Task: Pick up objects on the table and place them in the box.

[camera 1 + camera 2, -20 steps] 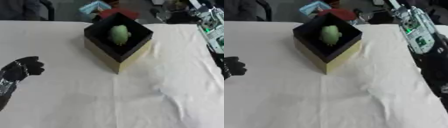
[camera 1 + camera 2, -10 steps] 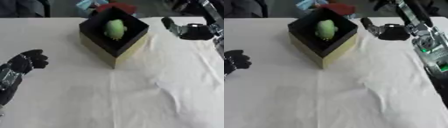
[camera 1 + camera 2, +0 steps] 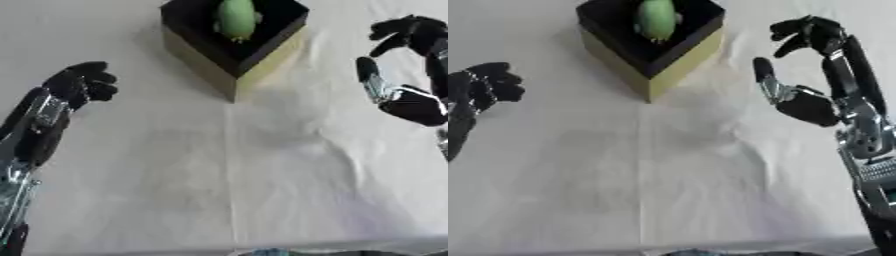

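A black box [image 3: 234, 39] with tan outer walls stands at the top middle of the white tablecloth. A green rounded object [image 3: 234, 17] lies inside it. My right hand [image 3: 811, 95] hovers to the right of the box, apart from it, fingers spread and thumb out, holding nothing. My left hand [image 3: 77, 85] lies at the left side over the cloth, well away from the box, fingers loosely curled with nothing in them.
The white cloth [image 3: 227, 170] covers the table and shows folds and creases in the middle and lower right. The table's front edge runs along the bottom of the view.
The camera has tilted down, so the box sits higher in view. My right hand has come down beside the box's right side. My left hand has shifted inward a little.
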You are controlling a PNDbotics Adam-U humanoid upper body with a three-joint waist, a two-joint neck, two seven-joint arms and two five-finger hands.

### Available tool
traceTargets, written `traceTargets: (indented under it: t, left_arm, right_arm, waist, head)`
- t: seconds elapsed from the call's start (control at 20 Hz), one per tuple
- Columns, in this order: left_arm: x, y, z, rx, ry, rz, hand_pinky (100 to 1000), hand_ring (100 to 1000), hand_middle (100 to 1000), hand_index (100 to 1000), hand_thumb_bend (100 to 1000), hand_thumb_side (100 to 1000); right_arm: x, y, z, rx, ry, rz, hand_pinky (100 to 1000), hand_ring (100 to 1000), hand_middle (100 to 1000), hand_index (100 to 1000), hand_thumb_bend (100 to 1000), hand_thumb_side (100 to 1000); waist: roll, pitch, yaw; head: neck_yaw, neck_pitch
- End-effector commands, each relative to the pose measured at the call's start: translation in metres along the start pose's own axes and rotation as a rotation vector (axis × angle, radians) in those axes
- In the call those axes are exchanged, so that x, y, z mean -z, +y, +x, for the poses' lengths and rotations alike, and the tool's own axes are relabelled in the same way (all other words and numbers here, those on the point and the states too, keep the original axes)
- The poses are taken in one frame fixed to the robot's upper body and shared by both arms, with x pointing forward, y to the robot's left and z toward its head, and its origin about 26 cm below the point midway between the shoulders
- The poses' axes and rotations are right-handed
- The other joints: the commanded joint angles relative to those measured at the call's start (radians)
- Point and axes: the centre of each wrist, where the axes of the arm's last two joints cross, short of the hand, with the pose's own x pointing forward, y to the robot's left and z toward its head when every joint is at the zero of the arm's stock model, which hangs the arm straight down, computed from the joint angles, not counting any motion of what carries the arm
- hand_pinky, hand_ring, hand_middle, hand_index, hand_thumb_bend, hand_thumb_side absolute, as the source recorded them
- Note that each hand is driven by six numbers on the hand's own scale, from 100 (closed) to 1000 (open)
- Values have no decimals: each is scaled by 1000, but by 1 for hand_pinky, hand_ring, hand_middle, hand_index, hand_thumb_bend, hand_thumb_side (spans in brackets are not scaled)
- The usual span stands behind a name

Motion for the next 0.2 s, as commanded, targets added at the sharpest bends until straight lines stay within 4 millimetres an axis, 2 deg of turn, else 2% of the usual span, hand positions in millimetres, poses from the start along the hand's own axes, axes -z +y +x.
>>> traceTargets:
  t: [0.05, 0.2]
  left_arm:
    - [2, 3, 5, 12, -18, 7, 785, 740, 712, 869, 458, 937]
    - [2, 2, 4, 6, -17, 13, 784, 740, 712, 868, 458, 939]
  right_arm:
    - [-3, 4, 3, 2, -10, -10, 652, 558, 622, 758, 242, 444]
    - [-8, 11, 0, 19, 15, -24, 647, 552, 615, 754, 233, 444]
  waist:
    - [4, -13, -7]
    - [6, -11, -6]
  head:
    - [16, 16]
    - [15, 8]
